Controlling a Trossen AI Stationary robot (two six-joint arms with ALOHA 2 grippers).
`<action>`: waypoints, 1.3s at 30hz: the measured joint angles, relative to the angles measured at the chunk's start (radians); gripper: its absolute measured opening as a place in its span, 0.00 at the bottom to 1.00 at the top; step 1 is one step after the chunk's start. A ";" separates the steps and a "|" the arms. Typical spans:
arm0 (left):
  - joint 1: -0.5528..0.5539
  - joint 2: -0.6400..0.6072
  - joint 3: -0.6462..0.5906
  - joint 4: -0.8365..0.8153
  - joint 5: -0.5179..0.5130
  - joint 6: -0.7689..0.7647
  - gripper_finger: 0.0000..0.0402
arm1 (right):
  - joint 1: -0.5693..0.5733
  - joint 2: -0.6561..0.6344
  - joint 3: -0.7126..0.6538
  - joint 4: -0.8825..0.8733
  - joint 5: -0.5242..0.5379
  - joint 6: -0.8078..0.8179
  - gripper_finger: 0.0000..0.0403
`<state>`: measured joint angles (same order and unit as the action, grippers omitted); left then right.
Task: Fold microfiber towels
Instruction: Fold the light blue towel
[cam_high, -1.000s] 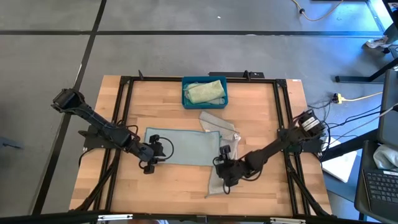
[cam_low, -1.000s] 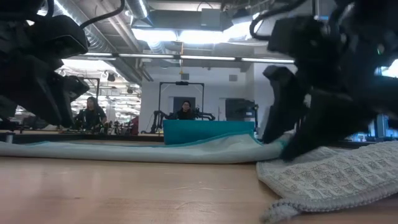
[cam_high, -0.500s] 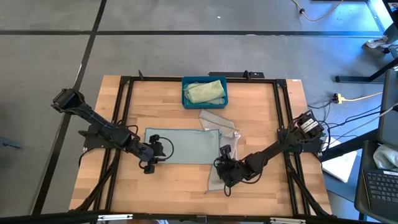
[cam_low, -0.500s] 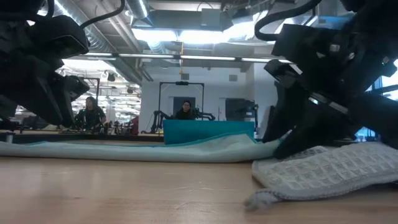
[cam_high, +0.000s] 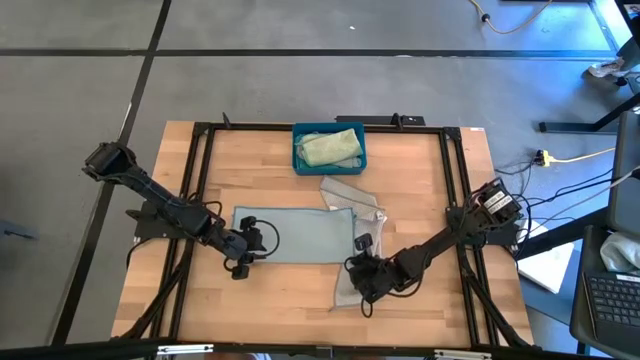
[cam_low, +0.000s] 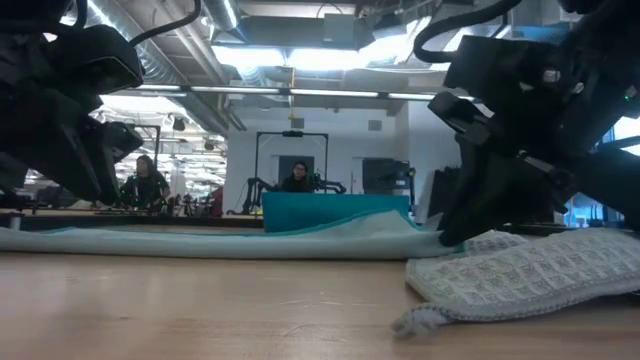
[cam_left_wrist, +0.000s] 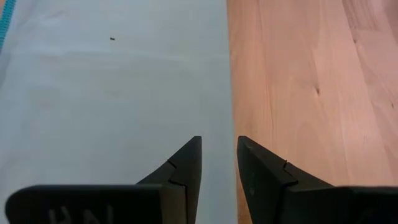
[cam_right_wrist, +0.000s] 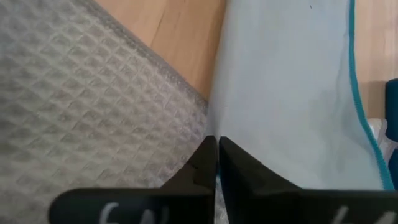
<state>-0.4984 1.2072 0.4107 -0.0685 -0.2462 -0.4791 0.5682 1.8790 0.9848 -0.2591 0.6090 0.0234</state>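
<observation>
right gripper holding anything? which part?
Right gripper is shut on the pale blue towel, pinching its near corner edge beside the grey waffle towel.

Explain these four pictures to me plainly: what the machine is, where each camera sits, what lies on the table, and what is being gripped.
The machine is two dark robot arms at a wooden table. One picture looks straight down, one looks level across the tabletop, and two come from cameras on the arms' wrists.

On the table lies a flat pale blue towel, a grey waffle-weave towel partly crumpled beside it, and a teal bin holding a pale green towel.

The left tool sits at the blue towel's edge, its fingers a little apart; no grip shows. The right tool is shut at the blue towel's corner, apparently pinching it where the grey towel meets it.
</observation>
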 joint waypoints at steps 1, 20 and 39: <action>0.000 0.000 0.000 0.000 0.000 -0.001 0.24 | 0.000 0.000 0.000 -0.006 0.000 0.002 0.02; 0.000 0.000 0.000 0.003 0.000 -0.001 0.24 | 0.003 0.000 0.000 -0.034 -0.001 0.104 0.49; 0.000 0.000 0.000 0.003 0.000 -0.007 0.24 | 0.003 -0.001 0.000 -0.079 0.010 0.100 0.02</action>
<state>-0.4980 1.2072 0.4107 -0.0658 -0.2462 -0.4862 0.5716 1.8782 0.9852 -0.3384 0.6193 0.1230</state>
